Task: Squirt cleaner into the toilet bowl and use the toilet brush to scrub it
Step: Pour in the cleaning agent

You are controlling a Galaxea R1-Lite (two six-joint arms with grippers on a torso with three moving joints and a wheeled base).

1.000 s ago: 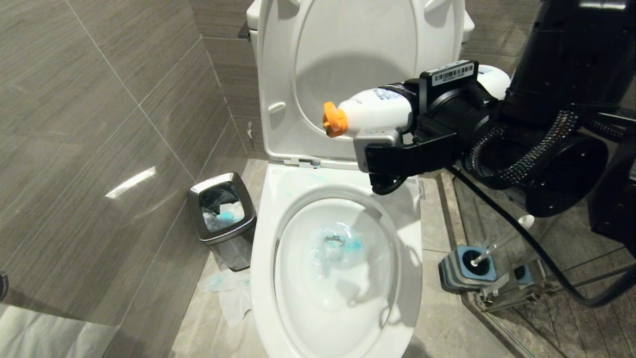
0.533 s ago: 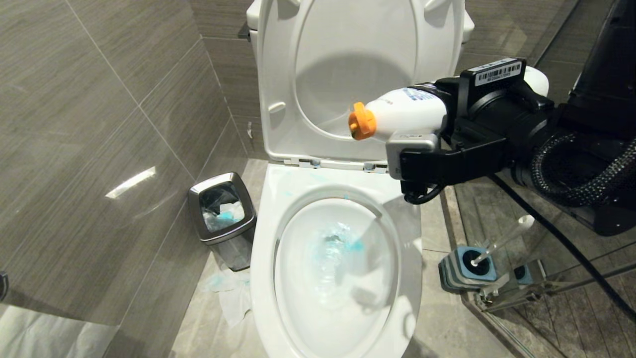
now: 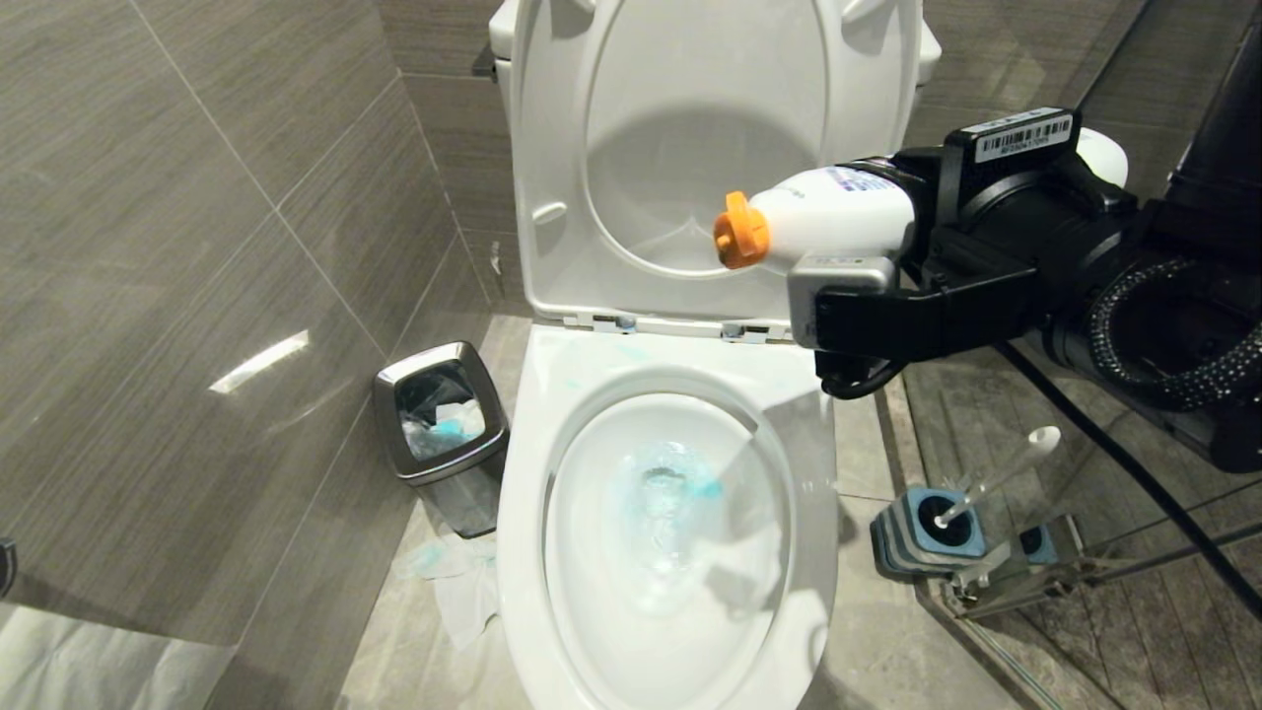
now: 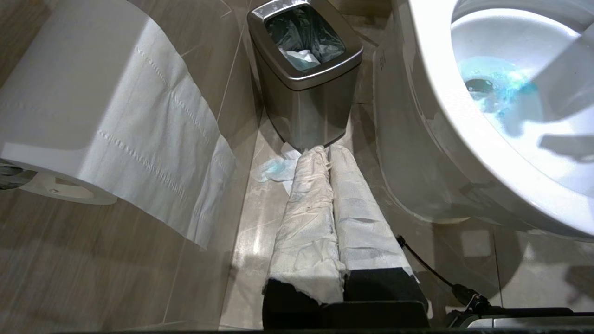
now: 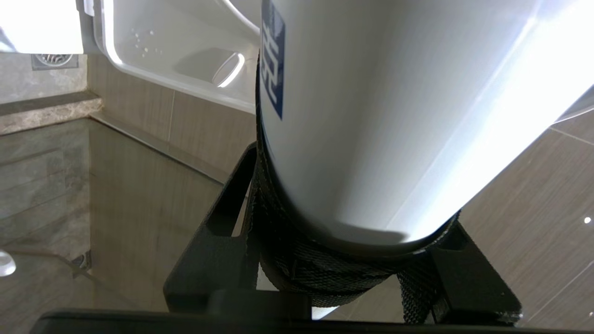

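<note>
Right claw (image 3: 887, 212), right of frame, clamped around white orange-capped bottle (image 3: 828, 212), nozzle over raised seat; toilet bowl (image 3: 818, 552) lower centre, blue cleaner (image 3: 680, 488) pooled inside; toilet brush (image 3: 996, 473) standing in holder, lower right; left claw (image 4: 327, 153) closed, paper-wrapped.

The grey stone-tiled floor (image 3: 887, 641) carries the white toilet (image 3: 532, 552), which stands at the centre. At about nine o'clock from the bowl, just beside its base, stands a small steel bin (image 3: 439, 424) with a dark liner and crumpled paper inside. Blue-stained tissue scraps (image 3: 449, 577) lie on the tiles at the bin's foot. At three o'clock sits the blue-topped, grey-ribbed brush holder (image 3: 927, 532), against a glass partition.
</note>
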